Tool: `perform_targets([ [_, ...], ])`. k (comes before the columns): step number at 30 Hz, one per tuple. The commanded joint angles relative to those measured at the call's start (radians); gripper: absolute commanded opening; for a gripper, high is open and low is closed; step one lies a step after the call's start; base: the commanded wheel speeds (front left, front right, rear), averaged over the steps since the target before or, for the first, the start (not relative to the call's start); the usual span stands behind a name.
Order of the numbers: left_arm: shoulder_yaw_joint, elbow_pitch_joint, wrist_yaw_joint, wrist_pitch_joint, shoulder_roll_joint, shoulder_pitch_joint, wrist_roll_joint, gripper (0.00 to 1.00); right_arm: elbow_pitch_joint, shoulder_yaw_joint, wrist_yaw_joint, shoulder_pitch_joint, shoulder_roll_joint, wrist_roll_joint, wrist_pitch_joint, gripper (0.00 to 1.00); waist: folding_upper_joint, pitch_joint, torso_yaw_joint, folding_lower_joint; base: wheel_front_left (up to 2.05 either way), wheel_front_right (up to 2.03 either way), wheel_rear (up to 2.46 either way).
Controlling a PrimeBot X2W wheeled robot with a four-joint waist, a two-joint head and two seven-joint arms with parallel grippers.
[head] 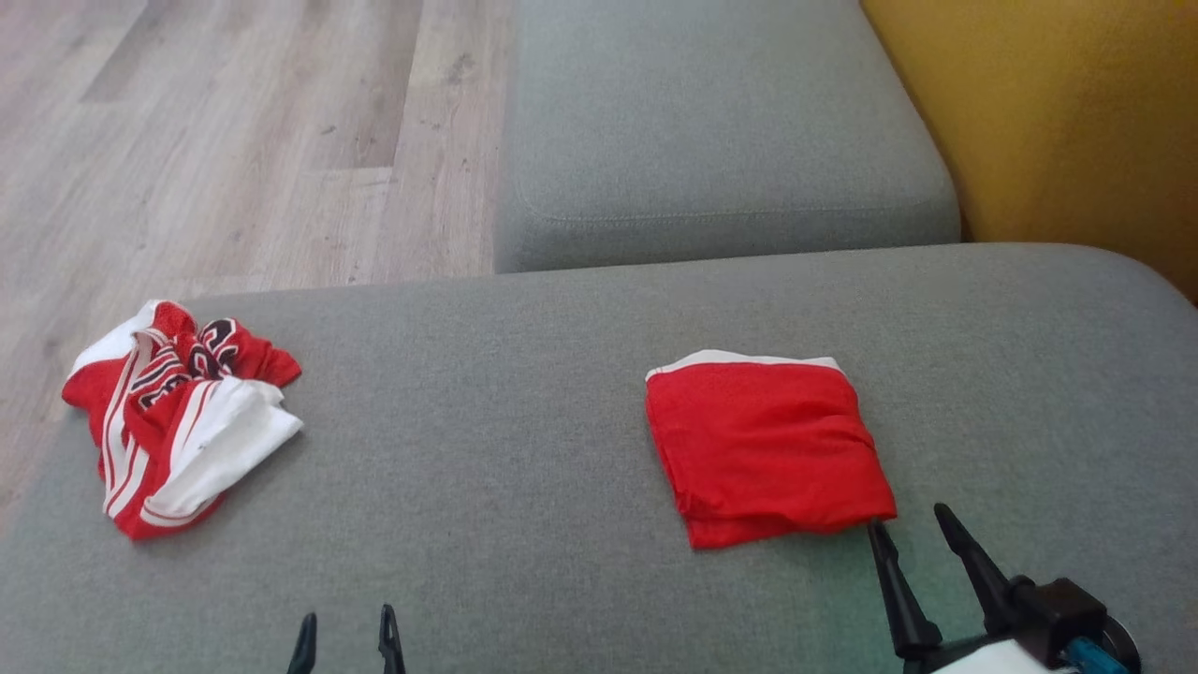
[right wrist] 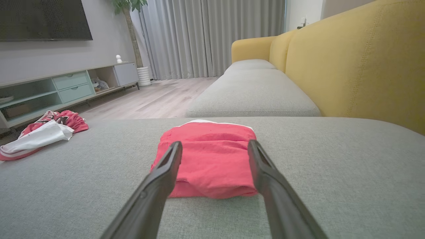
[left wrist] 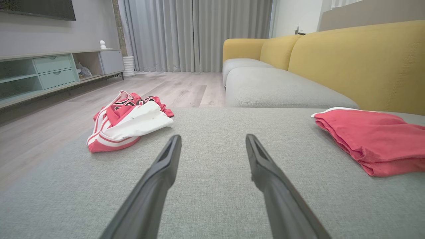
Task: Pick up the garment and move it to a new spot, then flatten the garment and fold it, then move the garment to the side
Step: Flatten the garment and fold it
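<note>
Crumpled red-and-white garment [head: 178, 417] lies at far left edge of grey sofa seat [head: 487, 449]. Left hand [head: 347, 614] spread wide, empty, over bare seat. Folded red garment [head: 763, 445] right of centre. Right hand [head: 908, 517] spread wide, empty, just beside its near corner.

Two garments lie on one sofa [head: 524, 393]: one folded red garment [head: 767, 449] and one crumpled red-and-white garment [head: 178, 412]. Two hands are there, one left hand [head: 346, 615] and one right hand [head: 908, 517], each with two fingers [left wrist: 159, 179]. One cabinet [left wrist: 20, 56] has two pale green drawers [left wrist: 53, 63].
</note>
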Motion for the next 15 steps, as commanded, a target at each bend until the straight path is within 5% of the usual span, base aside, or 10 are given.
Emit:
perform_targets([
  [1,0.038,-0.034,-0.005,-0.010,-0.004,-0.041,0.013,1.00,-0.025,0.011,-0.001,-0.039,-0.003,-0.012,-0.012,1.00,-0.0001,-0.003,0.002,0.0002,0.00,0.00,0.00],
  [15,0.059,-0.042,-0.033,-0.010,-0.006,-0.028,0.033,1.00,0.010,-0.020,-0.001,-0.042,0.023,-0.049,-0.012,1.00,-0.0001,-0.009,-0.004,0.0002,0.00,0.00,0.00],
])
